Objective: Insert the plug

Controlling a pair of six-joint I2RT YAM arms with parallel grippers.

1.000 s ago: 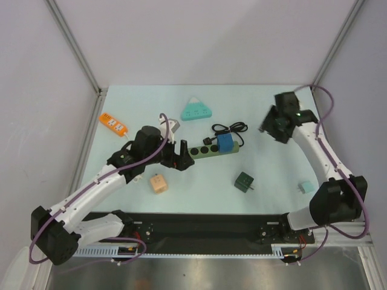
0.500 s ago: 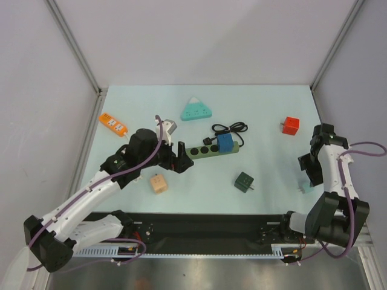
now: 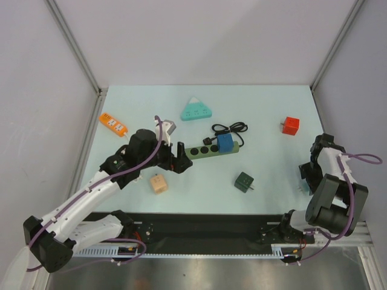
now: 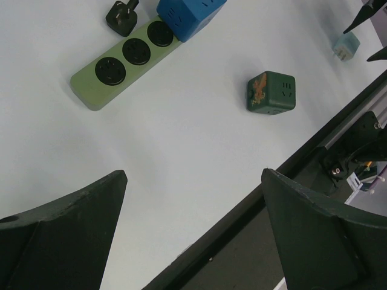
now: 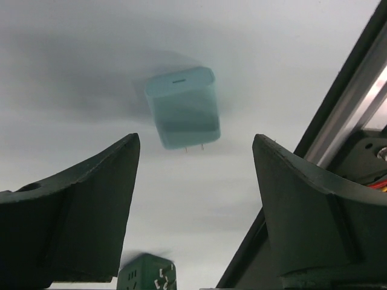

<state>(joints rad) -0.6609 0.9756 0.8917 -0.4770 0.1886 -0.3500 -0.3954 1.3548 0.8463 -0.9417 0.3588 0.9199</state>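
Note:
A pale teal plug (image 5: 181,109) with two prongs lies on the table just ahead of my right gripper (image 5: 195,138), which is open with nothing between its fingers. From above, that gripper (image 3: 309,175) hangs low at the table's right front and covers most of the plug. The green power strip (image 3: 208,149) lies mid-table with a blue adapter cube (image 3: 225,144) plugged into its right end and three sockets free (image 4: 121,66). My left gripper (image 3: 180,158) stands open and empty just left of the strip, above bare table (image 4: 193,175).
A black plug (image 4: 121,15) on a coiled cable (image 3: 230,128) lies behind the strip. A dark green cube (image 3: 244,181) sits front centre. Also on the table: a red cube (image 3: 291,125), a tan cube (image 3: 158,183), a teal triangular socket (image 3: 196,110) and an orange strip (image 3: 113,123).
My right arm swung from the back right down to the front right, over the pale plug, and its jaws widened. The red cube now shows where it was. The left arm barely moved.

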